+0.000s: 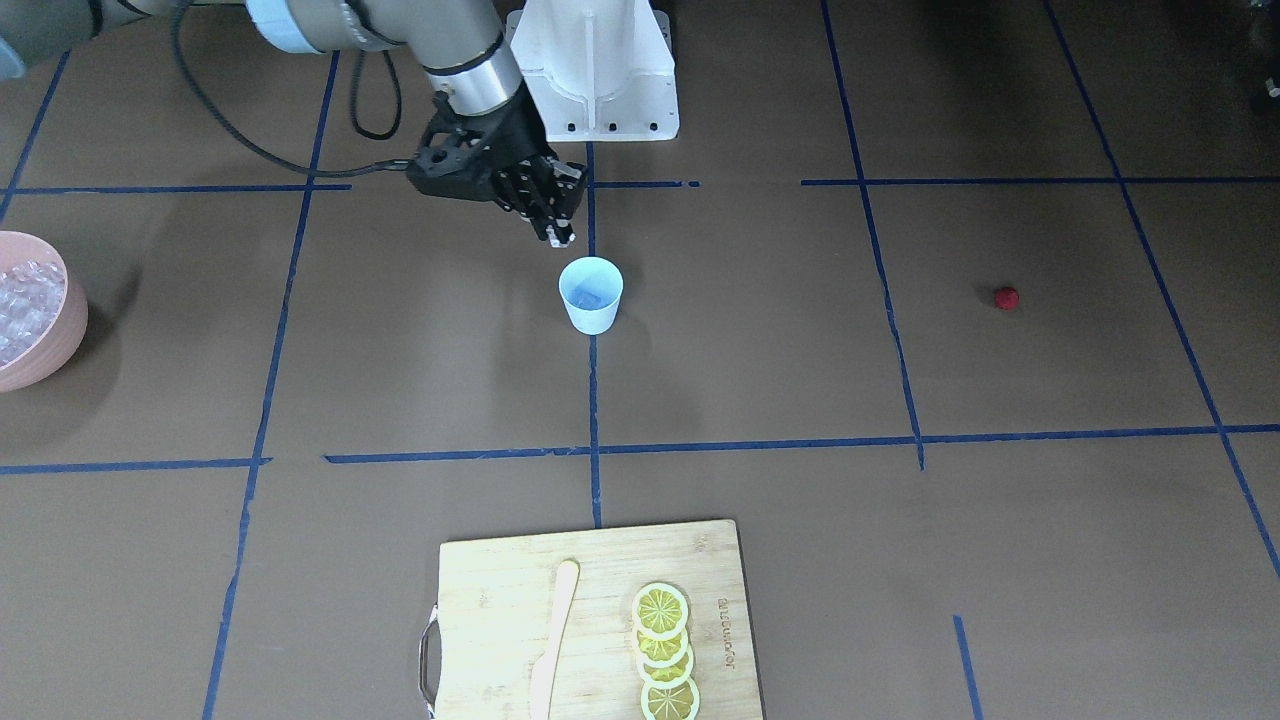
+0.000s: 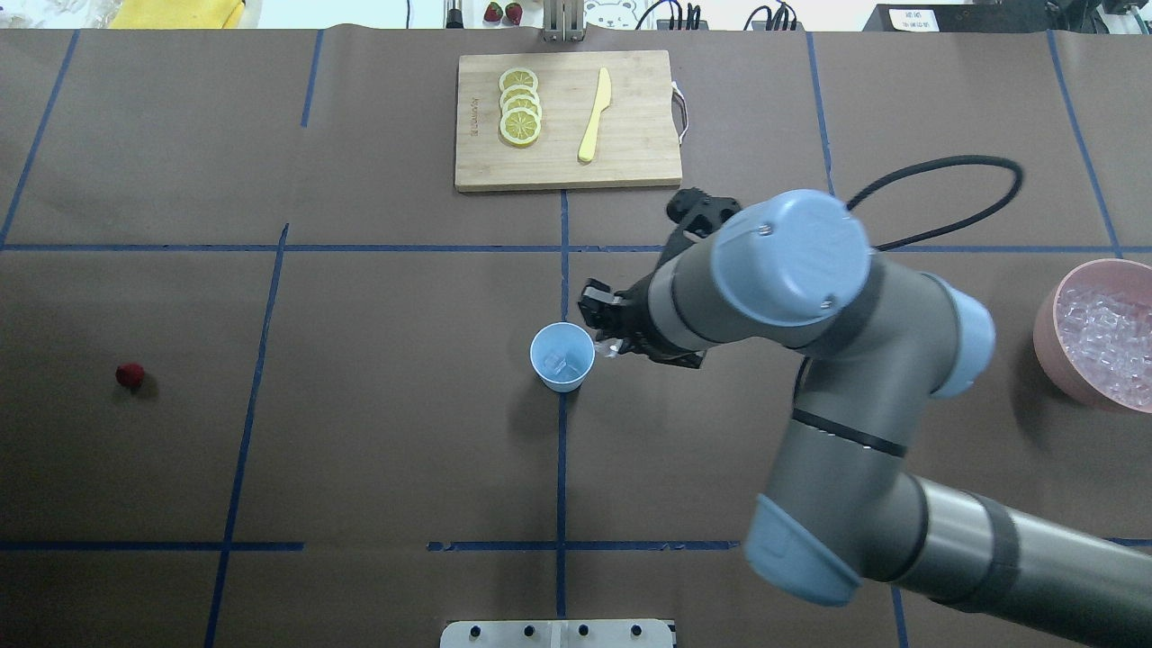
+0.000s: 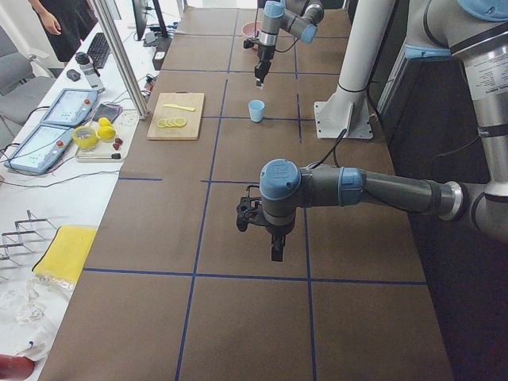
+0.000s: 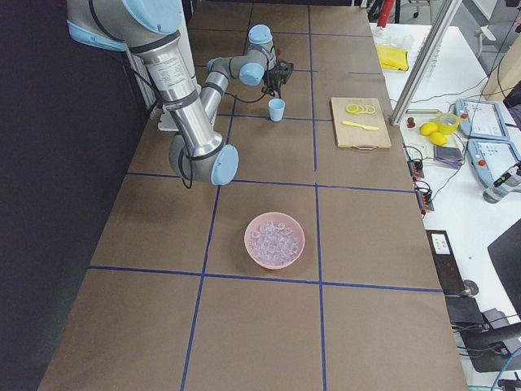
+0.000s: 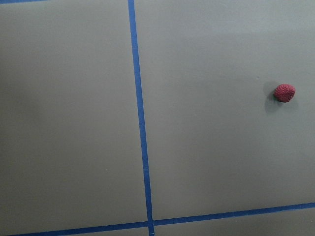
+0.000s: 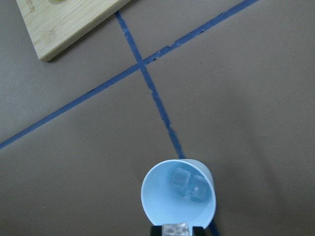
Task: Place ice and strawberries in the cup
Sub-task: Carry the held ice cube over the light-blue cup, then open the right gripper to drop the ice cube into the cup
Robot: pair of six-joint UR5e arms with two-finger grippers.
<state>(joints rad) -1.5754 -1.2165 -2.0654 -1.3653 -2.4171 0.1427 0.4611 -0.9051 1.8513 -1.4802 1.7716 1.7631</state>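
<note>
We see the cup (image 2: 562,356) upright mid-table on a blue tape line, two ice cubes (image 6: 189,184) inside. The right gripper (image 1: 562,236) hovers just beside its rim, clenched on one more ice cube (image 6: 175,229). The strawberry (image 2: 130,375) lies well apart. The left gripper (image 3: 275,252) hangs above the table, and we cannot tell how its jaws stand.

Bright, even overhead light; soft shadows, sharp focus throughout.
</note>
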